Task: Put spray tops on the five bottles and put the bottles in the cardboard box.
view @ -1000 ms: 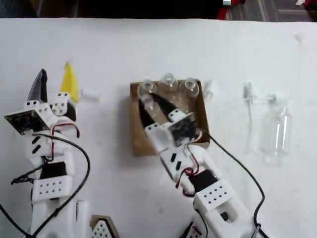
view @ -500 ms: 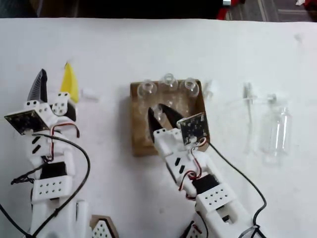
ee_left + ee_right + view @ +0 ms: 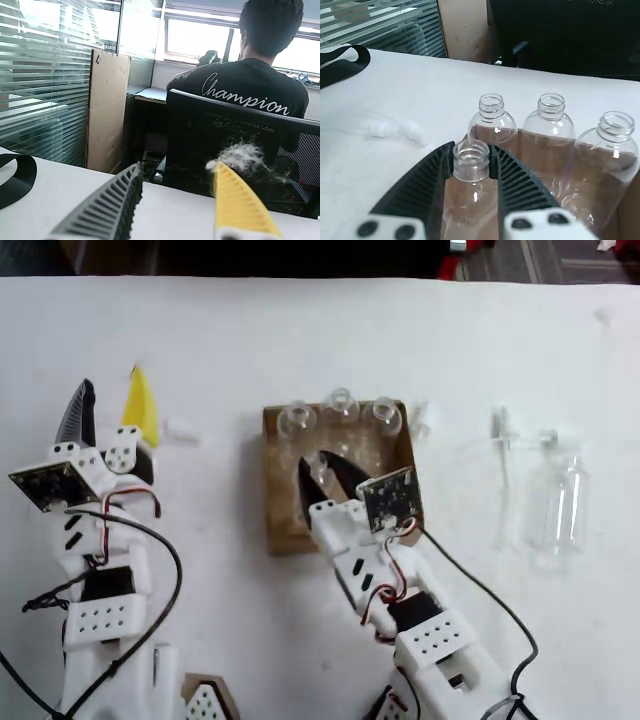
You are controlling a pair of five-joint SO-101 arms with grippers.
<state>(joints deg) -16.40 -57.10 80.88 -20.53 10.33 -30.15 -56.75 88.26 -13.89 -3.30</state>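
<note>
Right hand [image 3: 471,150] is clamped on the neck of a clear bottle [image 3: 470,172] upright in the cardboard box [image 3: 282,525]; three more bottles [image 3: 551,125] stand just beyond its fingertips. Left hand [image 3: 111,382] gapes wide, holding nothing.

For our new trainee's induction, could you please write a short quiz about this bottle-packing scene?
1. True or false: the three bottles along the cardboard box's far side are already capped.
2. The right tool is shut on a fourth bottle's: A base, B neck, C middle.
3. How many bottles are in the box in all?
Key: 1 false; 2 B; 3 four.
</note>
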